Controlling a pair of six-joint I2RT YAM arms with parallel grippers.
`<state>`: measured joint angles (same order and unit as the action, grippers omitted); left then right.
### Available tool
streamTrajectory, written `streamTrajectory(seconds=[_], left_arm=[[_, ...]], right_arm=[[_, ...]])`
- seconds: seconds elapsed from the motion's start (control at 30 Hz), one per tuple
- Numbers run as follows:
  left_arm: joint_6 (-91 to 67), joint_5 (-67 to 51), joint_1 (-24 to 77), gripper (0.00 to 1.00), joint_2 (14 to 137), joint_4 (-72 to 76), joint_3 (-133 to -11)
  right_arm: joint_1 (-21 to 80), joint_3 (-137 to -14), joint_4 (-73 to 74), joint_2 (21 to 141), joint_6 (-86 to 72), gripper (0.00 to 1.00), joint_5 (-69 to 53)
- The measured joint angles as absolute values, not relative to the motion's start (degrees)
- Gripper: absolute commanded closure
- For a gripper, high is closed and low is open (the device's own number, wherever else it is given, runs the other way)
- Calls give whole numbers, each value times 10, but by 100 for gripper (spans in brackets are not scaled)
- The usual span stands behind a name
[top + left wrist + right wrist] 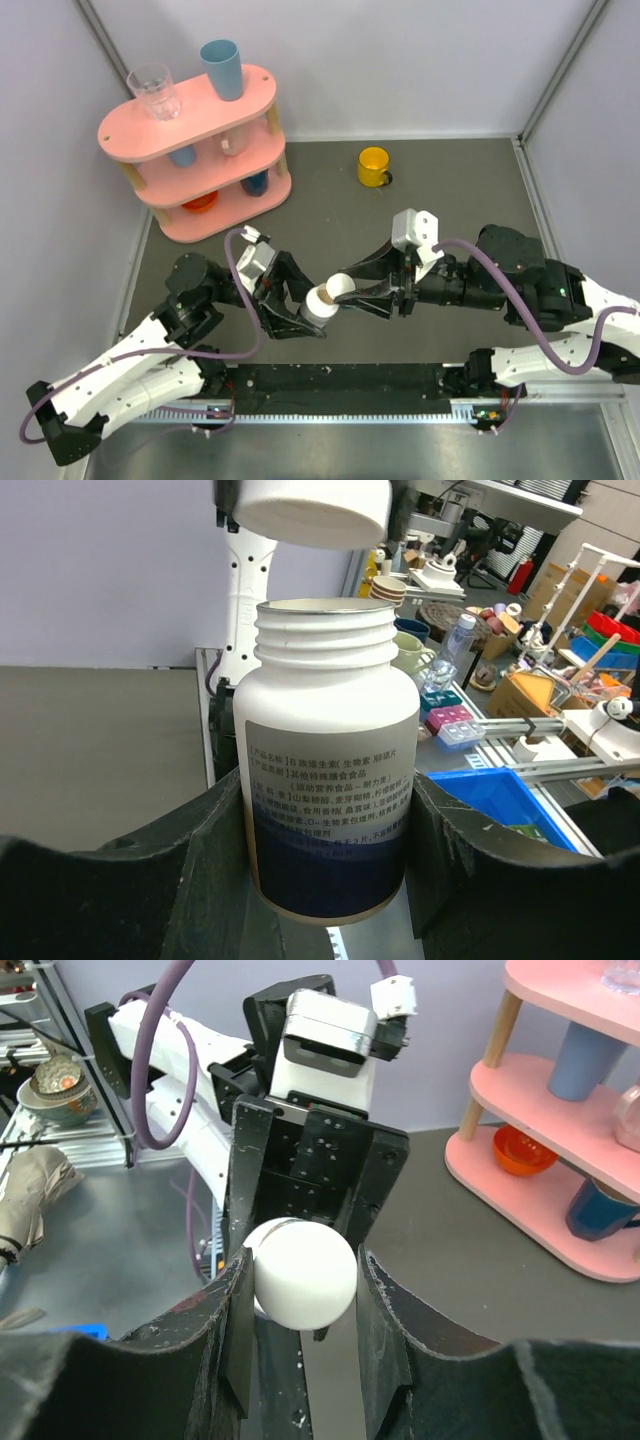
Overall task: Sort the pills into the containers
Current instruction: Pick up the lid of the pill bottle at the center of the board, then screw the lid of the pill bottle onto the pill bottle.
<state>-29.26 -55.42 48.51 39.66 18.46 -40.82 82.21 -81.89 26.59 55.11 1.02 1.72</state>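
1. Dark grey table in a grey-walled cell, both arm bases at its near edge.
2. Left gripper: jaws partly closed, clamped on the flanks of a white bottle, which is held clear of the table's near middle. Only the left wrist view shows the bare threaded neck and the printed label.
3. Right gripper: jaws partly closed, pinching a white cap. The left wrist view puts the cap just above the bottle's mouth and apart from it. In the top view the two look nearly touching.
4. Yellow mug stands farther back, right of middle.
5. Pink shelf fills the back left corner, with a blue cup and a clear glass on its top tier.
6. Containers: a small teal box among bench clutter past the table's edge. It shows in the left wrist view alone and is too small to make out compartments.
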Motion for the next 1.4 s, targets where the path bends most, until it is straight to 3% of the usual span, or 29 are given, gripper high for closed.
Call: streamTrajectory(seconds=[1.4], left_arm=[[-202,-561,490,100,430,118,-448]], right_arm=[[782,-818,275,575,-16,100,-72]])
